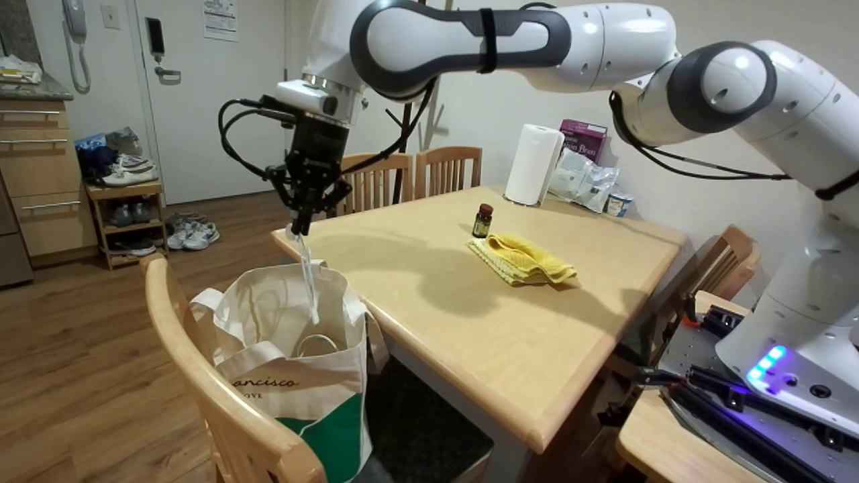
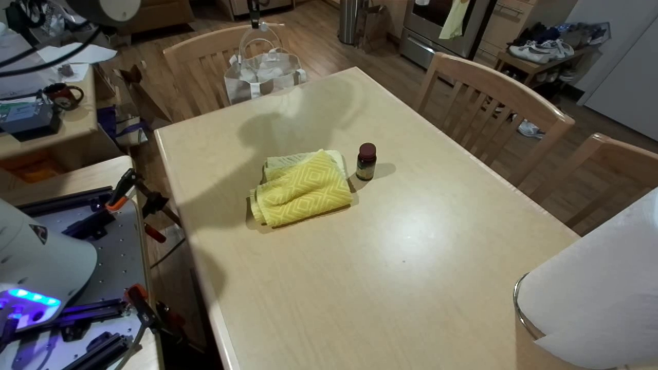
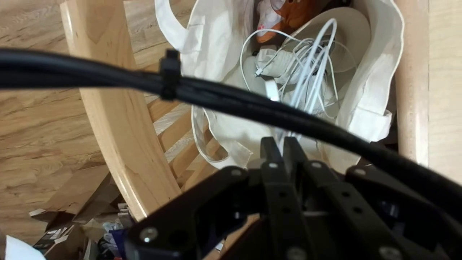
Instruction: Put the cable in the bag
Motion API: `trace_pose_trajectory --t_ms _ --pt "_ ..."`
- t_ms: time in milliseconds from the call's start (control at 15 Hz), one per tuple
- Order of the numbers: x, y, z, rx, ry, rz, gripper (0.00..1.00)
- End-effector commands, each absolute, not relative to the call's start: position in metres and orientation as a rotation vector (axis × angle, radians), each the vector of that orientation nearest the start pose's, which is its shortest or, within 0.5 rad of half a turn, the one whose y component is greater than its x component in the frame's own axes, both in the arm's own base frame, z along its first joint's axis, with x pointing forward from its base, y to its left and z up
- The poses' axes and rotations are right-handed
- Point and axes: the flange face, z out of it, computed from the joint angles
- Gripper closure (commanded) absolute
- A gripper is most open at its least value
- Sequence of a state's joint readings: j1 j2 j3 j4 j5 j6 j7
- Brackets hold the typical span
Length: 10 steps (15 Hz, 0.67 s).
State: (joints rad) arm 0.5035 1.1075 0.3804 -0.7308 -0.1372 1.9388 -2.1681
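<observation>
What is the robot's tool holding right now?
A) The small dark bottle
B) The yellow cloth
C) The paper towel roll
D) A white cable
D, since in an exterior view the white cable hangs from the tool down into the open bag.

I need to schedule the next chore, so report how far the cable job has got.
Looks done: getting the cable to the bag, since its lower part hangs inside the open mouth. In hand: the gripper is starting to open on the cable's upper part, above the bag's rim. Left: probably opening the gripper fully to let that held part drop into the bag.
</observation>
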Motion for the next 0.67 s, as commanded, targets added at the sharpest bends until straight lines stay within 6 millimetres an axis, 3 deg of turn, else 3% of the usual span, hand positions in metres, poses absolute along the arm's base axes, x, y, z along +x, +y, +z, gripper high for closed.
trace_pose_trajectory --t_ms 0,267,400,600 --pt "0.634 0.505 0.317 0.412 3.144 0.342 0.60" --pt "0.639 0.499 0.324 0.474 3.129 0.313 0.34" --pt "0.651 0.491 0.331 0.659 3.022 0.297 0.21" --pt "0.678 0.459 0.345 0.874 2.912 0.290 0.03"
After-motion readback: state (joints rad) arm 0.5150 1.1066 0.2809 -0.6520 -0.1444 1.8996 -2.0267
